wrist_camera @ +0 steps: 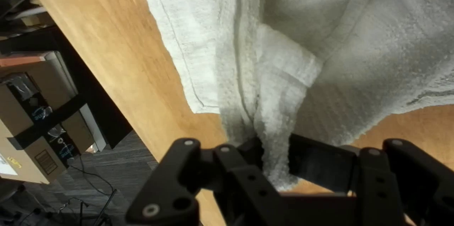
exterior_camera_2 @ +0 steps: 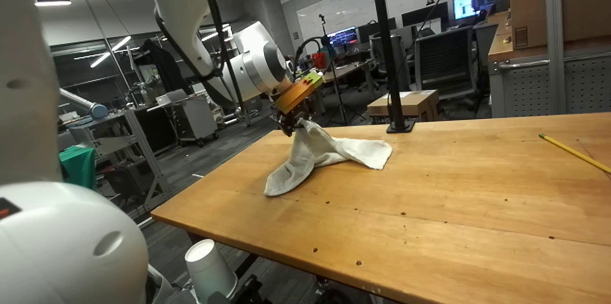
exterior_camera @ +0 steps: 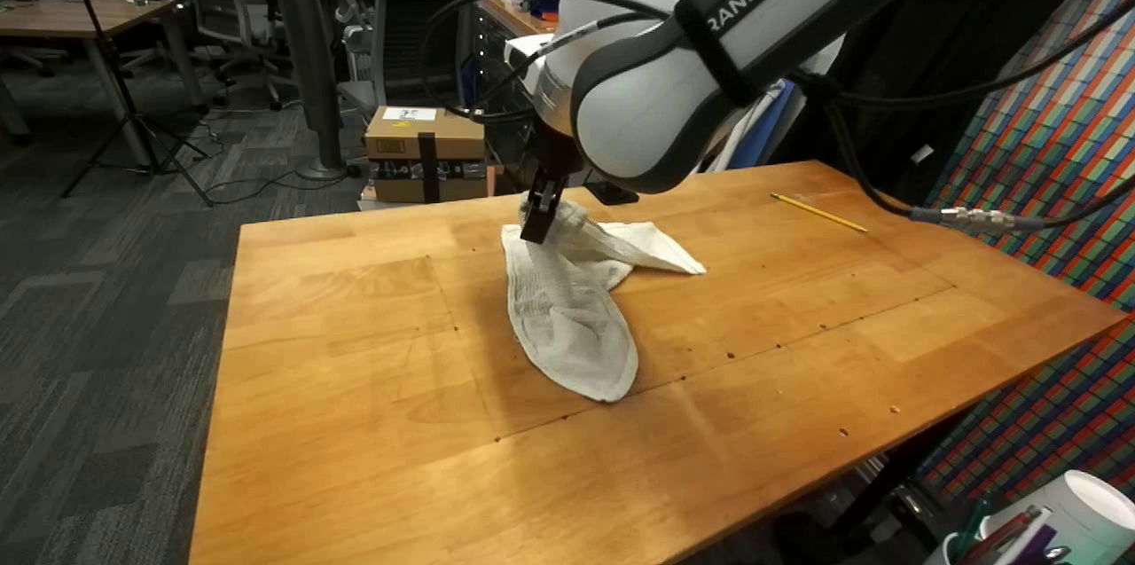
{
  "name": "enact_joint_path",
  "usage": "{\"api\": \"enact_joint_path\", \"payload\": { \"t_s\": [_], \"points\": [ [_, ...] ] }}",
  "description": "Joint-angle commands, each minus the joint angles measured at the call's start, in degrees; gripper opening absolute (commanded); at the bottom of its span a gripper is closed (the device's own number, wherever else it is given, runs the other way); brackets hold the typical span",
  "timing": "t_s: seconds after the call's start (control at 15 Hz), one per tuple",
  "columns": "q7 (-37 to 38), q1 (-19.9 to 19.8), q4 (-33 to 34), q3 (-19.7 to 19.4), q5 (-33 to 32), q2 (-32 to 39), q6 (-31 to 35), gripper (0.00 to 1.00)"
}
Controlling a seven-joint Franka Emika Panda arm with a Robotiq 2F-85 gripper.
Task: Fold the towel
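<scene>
A whitish towel (exterior_camera: 576,325) lies crumpled on the wooden table. One rounded lobe spreads toward the table's middle and another end lies out to the side. In an exterior view the towel (exterior_camera_2: 305,161) rises like a tent to my gripper (exterior_camera_2: 295,127). The gripper (exterior_camera: 541,215) points down at the towel's raised part. In the wrist view, my gripper (wrist_camera: 276,155) has a narrow bunched fold of the towel (wrist_camera: 354,48) between its fingers. Both fingers press against the cloth. The rest of the towel drapes below onto the table, and its underside folds are hidden.
The wooden table (exterior_camera: 372,388) bears a yellow pencil (exterior_camera: 817,213), which also shows in an exterior view (exterior_camera_2: 575,152). A black pole (exterior_camera_2: 392,70) stands at the table's edge beyond the towel. Cardboard boxes (exterior_camera: 426,139) stand beyond the edge. A white cup (exterior_camera_2: 210,266) is below the near edge.
</scene>
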Motion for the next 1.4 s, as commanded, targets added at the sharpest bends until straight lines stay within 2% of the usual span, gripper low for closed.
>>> {"api": "enact_joint_path", "payload": {
  "t_s": [0.0,0.07,0.13,0.2,0.27,0.47,0.53,0.87,0.93,1.0,1.07,1.33],
  "points": [
    [1.14,0.22,4.23,-0.41,-2.55,4.33,0.84,0.02],
    [1.15,0.19,4.54,-0.56,-2.83,5.12,0.76,0.04],
    [1.71,0.33,4.65,-0.98,-3.44,5.63,0.40,0.24],
    [1.92,0.31,4.78,-1.22,-3.74,6.13,0.08,0.30],
    [0.43,-0.52,2.92,0.06,-2.07,4.65,-0.15,0.05],
    [0.48,-0.60,3.44,-0.29,-2.45,5.90,-0.17,0.28],
    [0.48,-0.60,3.50,-0.30,-2.47,5.95,-0.17,0.30],
    [0.48,-0.59,3.65,-0.30,-2.48,5.95,-0.17,0.30],
    [0.48,-0.59,3.66,-0.30,-2.48,5.95,-0.17,0.55],
    [0.40,-0.70,3.34,-0.14,-2.26,5.52,-0.41,0.57],
    [0.34,-0.82,2.96,-0.05,-2.18,5.10,-0.43,0.63],
    [0.37,-1.31,1.60,0.51,-1.44,3.48,-0.33,0.94]
  ]
}}
